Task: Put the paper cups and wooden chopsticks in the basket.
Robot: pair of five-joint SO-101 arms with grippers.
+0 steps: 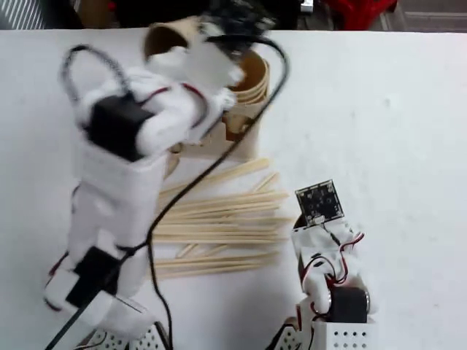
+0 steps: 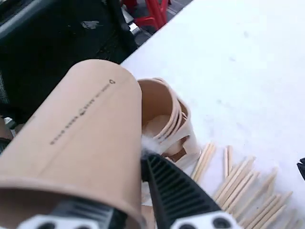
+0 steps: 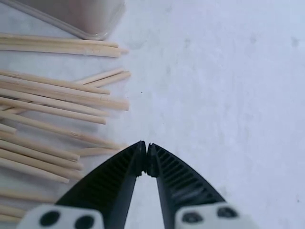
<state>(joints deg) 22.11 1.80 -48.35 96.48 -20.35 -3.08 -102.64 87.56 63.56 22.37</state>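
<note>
1. Far left: the left pincer (image 2: 124, 191) is clamped on a paper cup (image 2: 81, 133), one ribbed black finger (image 2: 174, 191) pressed to its side. The cup is tipped over on a slant up in the air, close to the basket, not in it yet. It's plain brown kraft paper, matte, a tapered tube with a rolled rim.

2. Next over: the basket (image 3: 76, 14), a pale beige tub with a rounded corner and a smooth, slightly glossy lip. A nested stack of cups (image 2: 164, 112) looks like it's sitting inside. So I'd say the cup half of the job is mostly done, with the held one left to drop in.

3. Middle: the wooden chopsticks (image 1: 219, 219) are all on the worktop (image 1: 379, 109) in a loose fan just in front of the basket, some overlapping. I can't spot any inside it, so that whole half is not started. They're light bare wood, thin and straight, and probably roll easily, so awkward to pinch.

4. Right: the right pincer (image 3: 145, 160) has its black ridged tips together with nothing between them. It hangs over bare white worktop just beside the chopstick ends, not touching any.
</note>
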